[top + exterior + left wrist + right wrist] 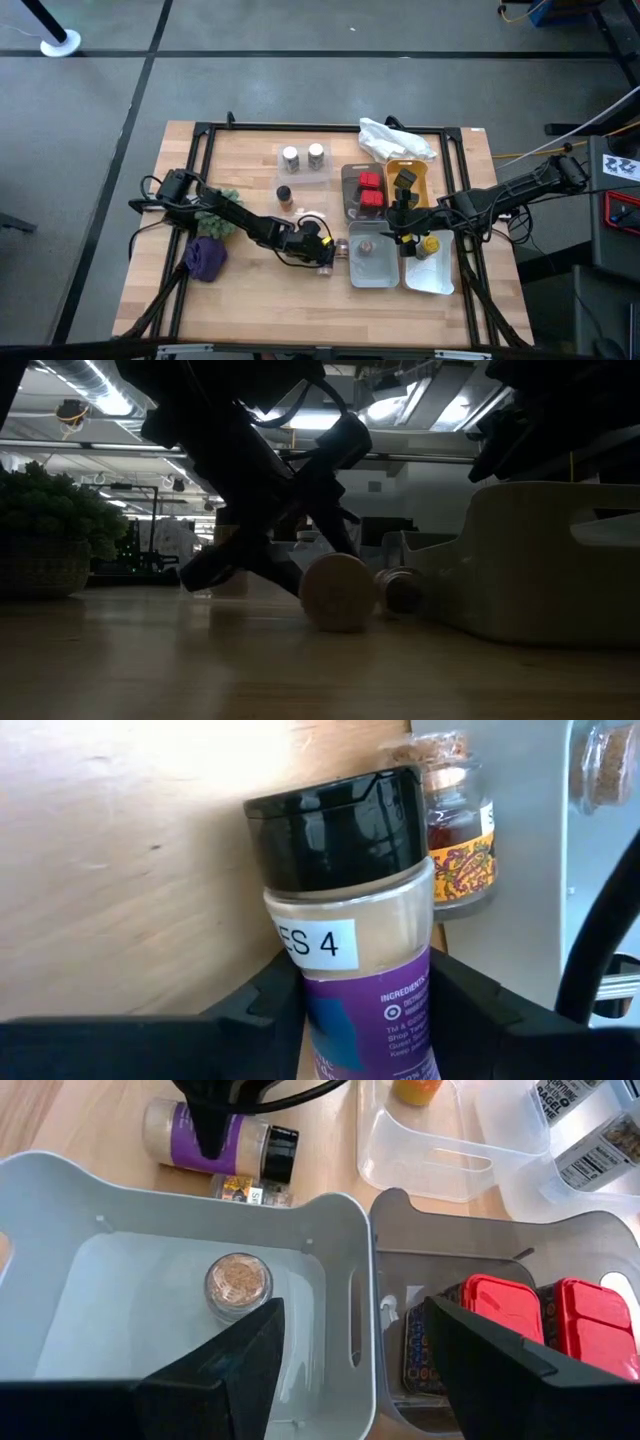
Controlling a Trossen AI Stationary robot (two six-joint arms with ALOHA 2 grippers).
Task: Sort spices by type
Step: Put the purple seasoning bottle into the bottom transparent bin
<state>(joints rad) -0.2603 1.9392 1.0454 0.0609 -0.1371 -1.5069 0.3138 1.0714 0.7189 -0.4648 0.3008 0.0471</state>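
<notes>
Beside the grey bin [372,268], my left hand [325,250] pinches a dark-capped jar [345,920] lying flat on the counter [250,290], while my right hand [350,1360] hovers spread over that bin, ready to sort.

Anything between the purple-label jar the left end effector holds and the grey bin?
Yes: in the left wrist view, a small cork-topped jar lies between the purple-label jar and the grey bin.

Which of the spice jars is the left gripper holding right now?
The black-capped jar with the purple label, lying on its side between the left gripper fingers by the grey bin. The two silver-capped jars stand upright farther back, untouched.
</notes>
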